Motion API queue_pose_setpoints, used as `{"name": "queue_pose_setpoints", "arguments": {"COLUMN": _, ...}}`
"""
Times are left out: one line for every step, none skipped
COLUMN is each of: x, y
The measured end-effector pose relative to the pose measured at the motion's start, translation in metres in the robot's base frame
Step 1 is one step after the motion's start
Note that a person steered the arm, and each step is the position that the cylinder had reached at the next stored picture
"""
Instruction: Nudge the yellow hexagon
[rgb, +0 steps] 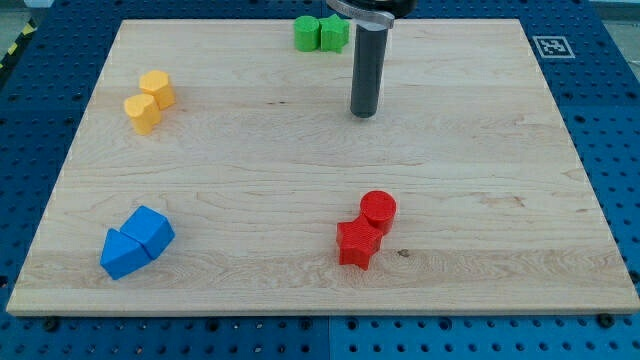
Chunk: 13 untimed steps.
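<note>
Two yellow blocks sit touching at the view's upper left: a yellow hexagon (157, 88) and a second yellow block (142, 113) just below and left of it. My tip (364, 113) is the lower end of a dark rod near the top middle of the wooden board (480, 170). It stands far to the right of the yellow blocks, touching no block.
Two green blocks (320, 33) sit at the top edge, just up and left of the rod. A red cylinder (378, 210) and a red star block (357, 244) lie at the lower middle. Two blue blocks (135, 241) lie at the lower left.
</note>
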<state>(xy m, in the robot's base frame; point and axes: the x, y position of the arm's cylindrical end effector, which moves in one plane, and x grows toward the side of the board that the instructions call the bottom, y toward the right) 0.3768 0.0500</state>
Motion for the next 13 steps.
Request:
{"name": "queue_pose_setpoints", "arguments": {"x": 0.000, "y": 0.000}}
{"name": "queue_pose_setpoints", "arguments": {"x": -0.001, "y": -0.004}}
{"name": "queue_pose_setpoints", "arguments": {"x": -0.002, "y": -0.004}}
{"name": "queue_pose_setpoints", "arguments": {"x": -0.002, "y": -0.004}}
{"name": "queue_pose_setpoints", "arguments": {"x": -0.009, "y": -0.002}}
{"name": "queue_pose_setpoints", "arguments": {"x": -0.009, "y": -0.002}}
{"name": "queue_pose_setpoints", "arguments": {"x": -0.008, "y": -0.002}}
{"name": "queue_pose_setpoints", "arguments": {"x": -0.006, "y": -0.002}}
{"name": "queue_pose_setpoints", "arguments": {"x": -0.008, "y": -0.019}}
{"name": "queue_pose_setpoints", "arguments": {"x": -0.023, "y": -0.066}}
{"name": "queue_pose_setpoints", "arguments": {"x": -0.041, "y": -0.083}}
{"name": "queue_pose_setpoints", "arguments": {"x": -0.060, "y": -0.102}}
{"name": "queue_pose_setpoints", "arguments": {"x": -0.098, "y": -0.168}}
